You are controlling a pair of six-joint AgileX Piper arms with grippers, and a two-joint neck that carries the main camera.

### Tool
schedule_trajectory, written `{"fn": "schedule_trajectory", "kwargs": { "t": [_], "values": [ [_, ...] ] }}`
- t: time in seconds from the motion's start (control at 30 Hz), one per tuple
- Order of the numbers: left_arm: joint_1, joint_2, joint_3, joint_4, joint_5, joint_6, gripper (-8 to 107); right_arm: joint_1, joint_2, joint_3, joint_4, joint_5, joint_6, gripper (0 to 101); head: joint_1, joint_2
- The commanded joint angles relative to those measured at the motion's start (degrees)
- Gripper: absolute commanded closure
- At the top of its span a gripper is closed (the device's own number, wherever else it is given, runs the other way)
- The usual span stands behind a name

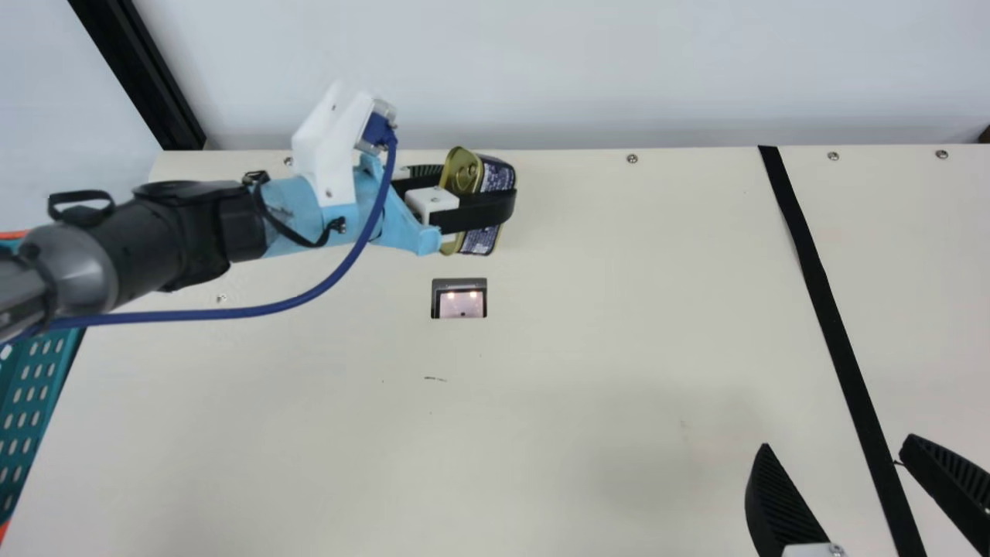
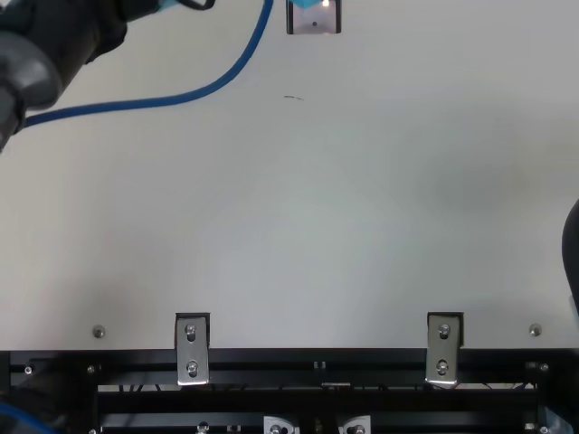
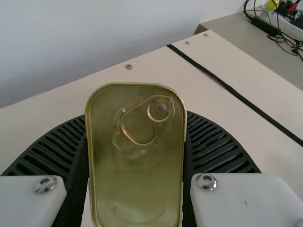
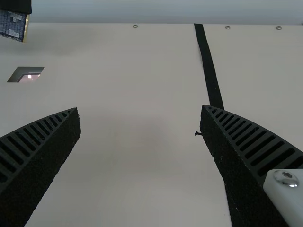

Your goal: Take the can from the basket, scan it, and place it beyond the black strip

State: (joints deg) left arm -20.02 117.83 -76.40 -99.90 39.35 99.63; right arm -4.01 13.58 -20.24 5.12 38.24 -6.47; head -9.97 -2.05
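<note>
— What's around you, left to right?
— At the far left, the teal basket [image 1: 32, 394], partly hidden behind my left arm [image 1: 85, 263] and its blue cable [image 1: 209, 313]. The cable loops out over the cream table [image 1: 619, 325].
— And your left gripper [image 1: 486, 188]?
— I have it clamped on the can [image 1: 462, 172], one finger on each side, the ring-pull lid facing my wrist camera. That's near the table's back edge, with the scanner window [image 1: 462, 304] nearer me; one finger covers part of the can.
— Farther right?
— Bare tabletop, then the black strip [image 1: 820, 302], well apart from the can. My right gripper [image 1: 838, 442] has its fingers spread and holds nothing; in my main view, the strip runs between them.
— Beyond that?
— Past the strip, my left wrist view catches a black adapter [image 3: 266, 25] among loose wires [image 3: 284, 43].
</note>
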Motion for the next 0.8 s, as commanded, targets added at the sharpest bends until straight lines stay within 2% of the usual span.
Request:
{"fn": "schedule_trajectory", "kwargs": {
  "t": [0.0, 0.2, 0.37, 0.77],
  "values": [
    [-0.3, 1.0, -1.1, -0.1, -0.3, 0.1, 89, 0.0, 0.0, 0.0, 0.0, 0.0, 0.0, 0, -0.6, 0.0],
    [-0.8, 2.6, -2.8, -0.1, -0.6, 0.2, 89, 0.0, 0.0, 0.0, 0.0, 0.0, 0.0, 0, -0.6, 0.0],
    [-0.5, 0.9, -2.4, -0.1, -0.2, -1.2, 89, 0.0, 0.0, 0.0, 0.0, 0.0, 0.0, 0, -0.6, 0.0],
    [-1.2, -10.6, 7.1, -0.1, 0.5, -3.9, 89, 0.0, 0.0, 0.0, 0.0, 0.0, 0.0, 0, -0.6, 0.0]
  ]
}}
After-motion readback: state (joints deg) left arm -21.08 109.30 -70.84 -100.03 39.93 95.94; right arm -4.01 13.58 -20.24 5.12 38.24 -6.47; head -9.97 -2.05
